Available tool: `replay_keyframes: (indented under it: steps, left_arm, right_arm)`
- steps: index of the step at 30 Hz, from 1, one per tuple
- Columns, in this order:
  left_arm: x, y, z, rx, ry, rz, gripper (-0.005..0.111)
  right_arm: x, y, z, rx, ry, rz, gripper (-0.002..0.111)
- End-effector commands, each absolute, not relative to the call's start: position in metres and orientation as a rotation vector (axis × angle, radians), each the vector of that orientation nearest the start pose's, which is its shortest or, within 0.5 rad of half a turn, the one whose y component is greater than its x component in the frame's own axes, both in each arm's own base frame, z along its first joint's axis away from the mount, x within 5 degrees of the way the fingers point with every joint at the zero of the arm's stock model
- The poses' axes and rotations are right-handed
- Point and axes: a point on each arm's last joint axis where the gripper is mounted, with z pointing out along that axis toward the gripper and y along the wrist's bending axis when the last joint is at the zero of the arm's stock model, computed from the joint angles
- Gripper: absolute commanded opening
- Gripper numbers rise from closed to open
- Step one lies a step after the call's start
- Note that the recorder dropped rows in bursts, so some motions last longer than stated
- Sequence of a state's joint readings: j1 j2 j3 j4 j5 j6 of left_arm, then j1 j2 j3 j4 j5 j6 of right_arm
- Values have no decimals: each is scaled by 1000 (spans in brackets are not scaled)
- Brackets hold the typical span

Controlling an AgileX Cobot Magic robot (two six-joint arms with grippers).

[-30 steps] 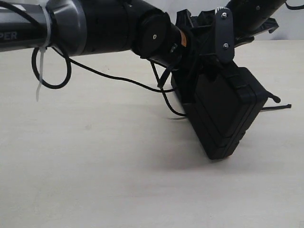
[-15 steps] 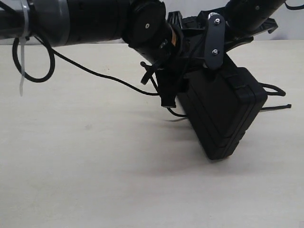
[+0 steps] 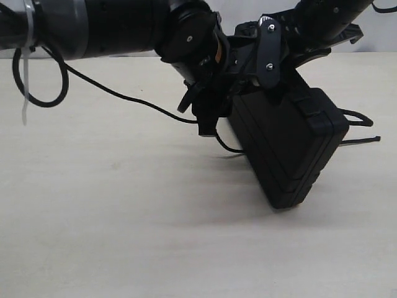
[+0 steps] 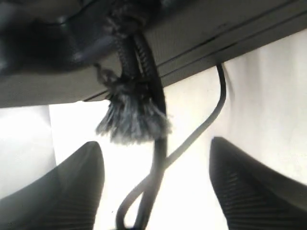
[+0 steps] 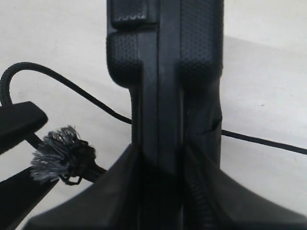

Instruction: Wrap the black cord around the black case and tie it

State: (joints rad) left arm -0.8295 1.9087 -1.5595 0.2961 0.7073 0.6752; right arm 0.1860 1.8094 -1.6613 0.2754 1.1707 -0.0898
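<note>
Black case [image 3: 288, 149]: stands tilted right of centre in the exterior view, raised on one lower corner over the table [image 3: 124, 236]; can't tell if that corner touches.

Right gripper [image 3: 273, 62]: grips the top edge of the case from above. In the right wrist view [image 5: 163, 191], fingers [image 5: 120, 191] press both sides of the case's [image 5: 165, 72] seamed edge, below a ribbed latch [image 5: 128, 12]. Clamped, no gap.

Left gripper [image 3: 208, 115]: hangs at the case's upper left edge, just beside the right one. In the left wrist view [image 4: 156, 191], fingers [image 4: 72, 191] stand wide apart and hold nothing.

Black cord [image 3: 224, 145]: curves down from the case's left edge, under the left gripper; also shows as a loop behind the case's right side. In the left wrist view, drops [image 4: 158, 158] from the case edge between the spread fingers, touching neither. Ends there in a knot with a frayed tuft [image 4: 132, 120]. In the right wrist view, tuft [image 5: 60, 153] lies beside the case; cord [image 5: 72, 88] runs behind the case and out the far side.

White zip tie [image 3: 25, 105]: dangles from the left arm, far left.
</note>
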Motion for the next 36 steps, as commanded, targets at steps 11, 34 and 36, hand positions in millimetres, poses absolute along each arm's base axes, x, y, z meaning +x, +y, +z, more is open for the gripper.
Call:
replay_keyframes:
  steps: [11, 34, 36]
  left_arm:
    - [313, -267, 289, 1706, 1870, 170, 61]
    - [331, -295, 235, 1781, 1757, -190, 0]
    - [331, -297, 236, 1766, 1747, -192, 0]
  right_arm:
    - [373, 96, 317, -291, 2763, 432, 4]
    - [374, 94, 316, -309, 2763, 400, 4]
    - [374, 94, 316, -309, 2763, 400, 4]
